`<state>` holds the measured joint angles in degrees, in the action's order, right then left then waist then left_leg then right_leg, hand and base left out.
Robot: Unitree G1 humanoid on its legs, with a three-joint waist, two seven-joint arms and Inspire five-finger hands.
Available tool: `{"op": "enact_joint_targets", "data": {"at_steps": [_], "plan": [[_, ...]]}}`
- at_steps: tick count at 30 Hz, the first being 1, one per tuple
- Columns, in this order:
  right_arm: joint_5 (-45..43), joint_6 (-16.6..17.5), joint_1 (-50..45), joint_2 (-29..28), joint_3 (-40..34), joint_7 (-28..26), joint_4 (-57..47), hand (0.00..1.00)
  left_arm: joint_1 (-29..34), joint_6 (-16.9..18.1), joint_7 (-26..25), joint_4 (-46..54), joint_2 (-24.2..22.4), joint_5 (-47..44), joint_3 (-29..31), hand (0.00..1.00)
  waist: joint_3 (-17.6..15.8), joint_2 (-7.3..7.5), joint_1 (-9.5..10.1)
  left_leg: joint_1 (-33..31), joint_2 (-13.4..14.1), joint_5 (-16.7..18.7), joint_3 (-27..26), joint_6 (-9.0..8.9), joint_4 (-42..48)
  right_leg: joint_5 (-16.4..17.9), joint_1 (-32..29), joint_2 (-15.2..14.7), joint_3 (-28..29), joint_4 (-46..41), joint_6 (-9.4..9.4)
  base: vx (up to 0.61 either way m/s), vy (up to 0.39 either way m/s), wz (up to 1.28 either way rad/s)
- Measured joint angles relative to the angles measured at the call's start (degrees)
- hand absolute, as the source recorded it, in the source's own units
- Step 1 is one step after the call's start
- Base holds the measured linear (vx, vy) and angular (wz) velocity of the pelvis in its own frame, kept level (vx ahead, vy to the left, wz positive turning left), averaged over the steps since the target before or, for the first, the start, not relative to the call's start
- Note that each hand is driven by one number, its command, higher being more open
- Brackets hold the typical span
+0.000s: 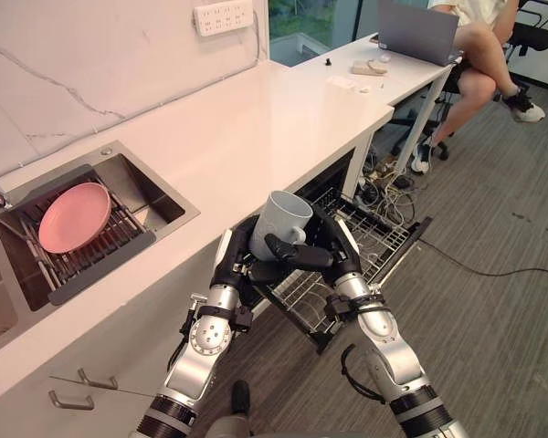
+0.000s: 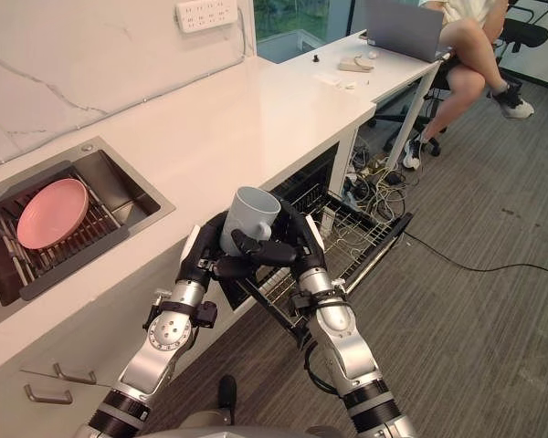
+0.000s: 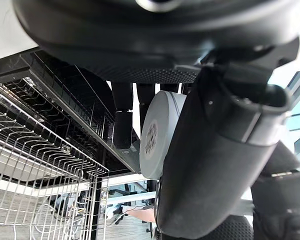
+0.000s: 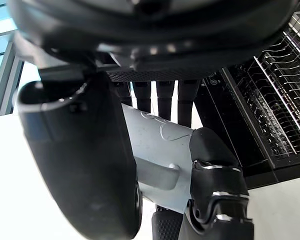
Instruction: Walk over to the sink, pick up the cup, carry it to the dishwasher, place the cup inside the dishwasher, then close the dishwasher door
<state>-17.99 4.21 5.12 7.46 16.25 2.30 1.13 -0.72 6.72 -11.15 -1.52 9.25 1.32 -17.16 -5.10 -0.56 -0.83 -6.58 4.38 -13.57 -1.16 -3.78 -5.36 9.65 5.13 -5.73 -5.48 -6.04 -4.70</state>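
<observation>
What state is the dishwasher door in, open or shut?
Open: the dishwasher door is lowered, the wire rack pulled out over it, below the held cup.

White countertop (image 1: pixel 256 137): sink (image 1: pixel 152 188) recessed at its left end. A pink plate (image 1: pixel 73 216) rests on the sink's wire rack (image 1: pixel 123 225).

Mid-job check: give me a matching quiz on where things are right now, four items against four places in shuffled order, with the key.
Things:
1. cup
2. pink plate
3. dishwasher rack
4. laptop

Places:
A. on the desk past the counter
B. pulled out below the counter
C. held between the left hand and right hand
D. in the sink

Pairs: 1-C, 2-D, 3-B, 4-A
</observation>
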Motion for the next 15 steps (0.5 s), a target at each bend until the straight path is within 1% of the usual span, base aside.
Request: {"op": "enact_joint_targets", "data": {"at_steps": [3,4,6,8,10,12,15], "plan": [[1.89,-0.45,-2.65,-2.49,-1.78,-0.22,-4.9,0.3,4.14,0.21,0.01,5.86,-3.98,1.99,1.93,0.9,0.0,0.0,0.02,-0.01,-0.03,-0.01,0.03,-0.01,0.07,-0.01,0.04,-0.01,-0.1,0.01,-0.01,0.0,0.0,0.0],[2.36,-0.44,-3.13,-3.28,-2.34,-0.2,-5.89,0.3,4.76,0.58,-0.02,6.75,-4.64,2.15,2.1,0.9,0.0,0.0,0.02,0.0,-0.03,-0.02,0.07,-0.03,0.08,-0.01,0.08,-0.01,-0.15,-0.01,-0.01,0.0,0.0,0.04],[3.8,0.84,-3.56,-6.8,-7.28,2.04,-7.94,0.3,6.38,1.8,-0.58,8.51,-6.02,2.16,2.66,0.9,0.05,-0.06,0.05,-0.01,-0.03,-0.02,0.39,-0.03,0.0,0.0,0.27,0.05,-0.55,0.03,-0.01,0.0,0.0,0.07],[4.74,2.08,-3.52,-8.07,-11.71,4.23,-8.71,0.3,7.3,2.07,-1.27,8.61,-6.33,2.14,4.36,0.9,0.06,-0.06,0.04,-0.01,-0.07,0.01,0.56,-0.06,-0.02,0.0,0.4,0.05,-0.78,0.07,-0.02,0.0,0.0,0.06],[5.82,3.57,-3.65,-8.29,-17.82,7.44,-8.93,0.3,9.29,2.07,-2.64,8.61,-6.45,2.0,7.68,0.9,0.06,-0.07,-0.11,-0.01,-0.09,0.07,0.59,-0.13,-0.03,0.0,0.41,0.03,-0.82,0.1,-0.02,0.0,0.0,0.0],[8.4,4.02,-4.68,-7.65,-21.11,9.58,-9.28,0.3,11.0,2.07,-2.87,8.71,-6.38,1.83,9.86,0.9,0.09,-0.09,-0.16,-0.04,-0.09,0.06,0.57,-0.12,-0.03,0.0,0.41,0.03,-0.82,0.24,-0.02,0.0,0.0,0.0],[9.51,4.03,-7.06,-7.13,-21.63,10.08,-10.53,0.3,12.66,2.07,-2.22,9.47,-6.35,0.83,9.65,0.9,0.28,-0.12,-0.14,-0.24,-0.1,0.05,0.56,-0.11,-0.01,-0.01,0.34,0.04,-0.89,0.45,-0.01,0.0,0.0,0.0]]}}
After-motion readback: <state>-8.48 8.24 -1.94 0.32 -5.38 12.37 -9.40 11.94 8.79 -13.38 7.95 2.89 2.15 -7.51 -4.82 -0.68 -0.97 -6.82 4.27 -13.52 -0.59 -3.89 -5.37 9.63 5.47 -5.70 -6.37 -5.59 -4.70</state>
